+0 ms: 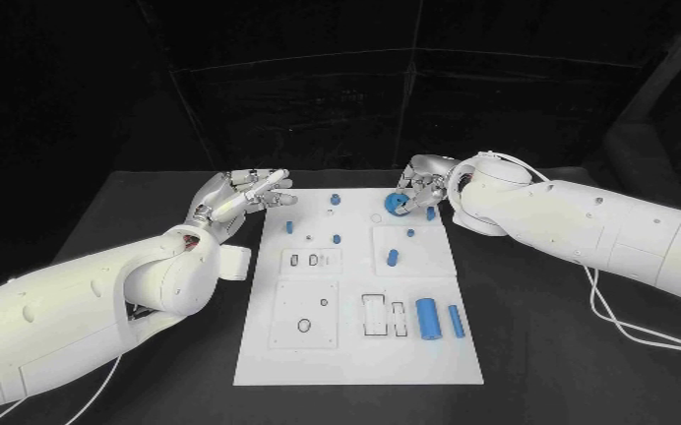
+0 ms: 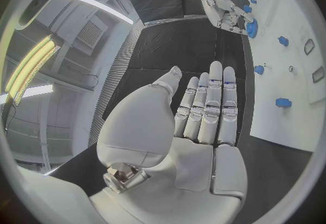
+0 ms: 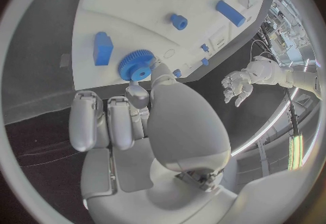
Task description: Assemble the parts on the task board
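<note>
A blue gear (image 1: 396,204) is pinched by the right hand (image 1: 423,189) at the board (image 1: 362,346)'s far edge; the left hand (image 1: 241,194) is spread (empty); most parts seem unplaced.

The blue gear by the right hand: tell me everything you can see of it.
The blue gear is a small round toothed wheel with a raised hub at its middle, plastic by its look. It sits at the far end of the white task board, near its right corner, beside a small blue block. The right hand is at it: fingertips touch its rim, but whether they grip it cannot be told. It also shows in the left wrist view.
</note>
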You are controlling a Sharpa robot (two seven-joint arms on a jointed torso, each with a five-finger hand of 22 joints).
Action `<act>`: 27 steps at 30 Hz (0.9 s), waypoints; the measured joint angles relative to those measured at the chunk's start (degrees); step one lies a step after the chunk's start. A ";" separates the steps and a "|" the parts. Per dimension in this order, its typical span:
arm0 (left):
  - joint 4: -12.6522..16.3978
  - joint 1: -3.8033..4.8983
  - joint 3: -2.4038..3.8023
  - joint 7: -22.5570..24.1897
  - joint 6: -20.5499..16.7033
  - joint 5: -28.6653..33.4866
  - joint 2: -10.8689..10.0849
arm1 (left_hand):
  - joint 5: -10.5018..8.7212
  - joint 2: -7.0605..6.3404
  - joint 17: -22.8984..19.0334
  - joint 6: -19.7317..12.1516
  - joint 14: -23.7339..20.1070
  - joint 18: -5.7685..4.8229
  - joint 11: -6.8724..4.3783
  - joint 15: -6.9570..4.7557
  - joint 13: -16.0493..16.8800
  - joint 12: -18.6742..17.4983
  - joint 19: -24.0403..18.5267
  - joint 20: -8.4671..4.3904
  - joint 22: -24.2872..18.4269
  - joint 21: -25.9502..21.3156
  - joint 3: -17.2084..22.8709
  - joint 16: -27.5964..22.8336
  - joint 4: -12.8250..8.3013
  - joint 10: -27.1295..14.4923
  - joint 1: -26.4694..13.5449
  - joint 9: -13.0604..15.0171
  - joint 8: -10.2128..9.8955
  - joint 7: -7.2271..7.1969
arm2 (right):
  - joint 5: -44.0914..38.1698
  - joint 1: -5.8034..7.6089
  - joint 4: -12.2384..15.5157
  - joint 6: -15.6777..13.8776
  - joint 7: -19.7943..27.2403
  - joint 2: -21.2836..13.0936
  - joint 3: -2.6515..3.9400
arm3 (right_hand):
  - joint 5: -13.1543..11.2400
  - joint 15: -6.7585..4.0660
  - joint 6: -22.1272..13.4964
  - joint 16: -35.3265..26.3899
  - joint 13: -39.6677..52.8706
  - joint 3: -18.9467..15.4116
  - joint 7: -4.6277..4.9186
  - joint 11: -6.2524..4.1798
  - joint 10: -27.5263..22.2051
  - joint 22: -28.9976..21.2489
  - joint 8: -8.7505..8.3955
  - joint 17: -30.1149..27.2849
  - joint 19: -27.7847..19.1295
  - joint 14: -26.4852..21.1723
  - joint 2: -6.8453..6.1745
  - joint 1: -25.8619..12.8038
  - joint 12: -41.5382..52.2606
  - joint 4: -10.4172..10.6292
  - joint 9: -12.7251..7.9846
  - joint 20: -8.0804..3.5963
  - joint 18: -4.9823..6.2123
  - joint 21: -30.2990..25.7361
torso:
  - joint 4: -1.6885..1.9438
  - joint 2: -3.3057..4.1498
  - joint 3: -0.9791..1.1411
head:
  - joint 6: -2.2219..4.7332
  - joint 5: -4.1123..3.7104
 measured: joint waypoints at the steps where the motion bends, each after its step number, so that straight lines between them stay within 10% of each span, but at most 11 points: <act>1: -0.01 0.00 0.00 0.00 0.01 0.00 0.00 | 0.00 0.00 0.00 0.00 0.00 0.00 0.00 0.00 0.00 0.00 0.00 0.00 0.00 0.00 0.00 0.00 0.00 0.00 0.00 0.00 0.00 0.00 | 0.00 -0.01 -0.03 0.06 0.03 0.01 0.00 | 0.00 0.00 0.20 0.00 0.28 0.00 -0.15 -0.03 0.19 0.00 0.02 0.07 0.00 0.00 0.05 0.05 0.23 0.00 0.02 0.00 0.00 0.00 | 0.00 0.00 0.00 | -0.01 0.02; 15: -0.21 0.00 -0.02 -0.04 0.13 0.00 0.16 | 0.00 0.00 -0.01 0.00 0.00 0.00 0.00 0.00 0.00 0.00 0.00 0.00 0.01 0.00 0.00 0.00 0.00 0.00 0.00 0.00 0.00 0.00 | -0.63 -0.10 -0.57 0.36 0.28 0.41 0.21 | 0.16 0.00 1.98 0.56 2.21 0.63 -0.61 -0.36 0.94 -0.01 1.12 0.68 0.22 0.00 1.92 2.36 1.87 -0.64 0.07 -0.23 0.01 0.25 | -0.06 -0.01 0.03 | -0.25 0.04; 27: -0.32 0.00 -0.02 -0.06 0.27 -0.01 0.18 | 0.00 0.00 0.09 0.00 0.00 0.00 0.00 0.00 0.00 0.00 0.00 0.00 -0.05 0.00 0.00 0.00 0.00 0.00 0.00 0.00 0.00 0.00 | -1.61 -0.85 1.01 -4.92 1.59 0.21 0.05 | -5.29 -2.17 6.34 1.56 8.71 8.46 -1.31 -1.88 3.89 -0.02 3.26 2.04 2.65 -0.09 3.63 5.78 7.63 -5.25 0.35 -2.26 -0.91 1.99 | -0.06 0.00 0.01 | -0.12 0.04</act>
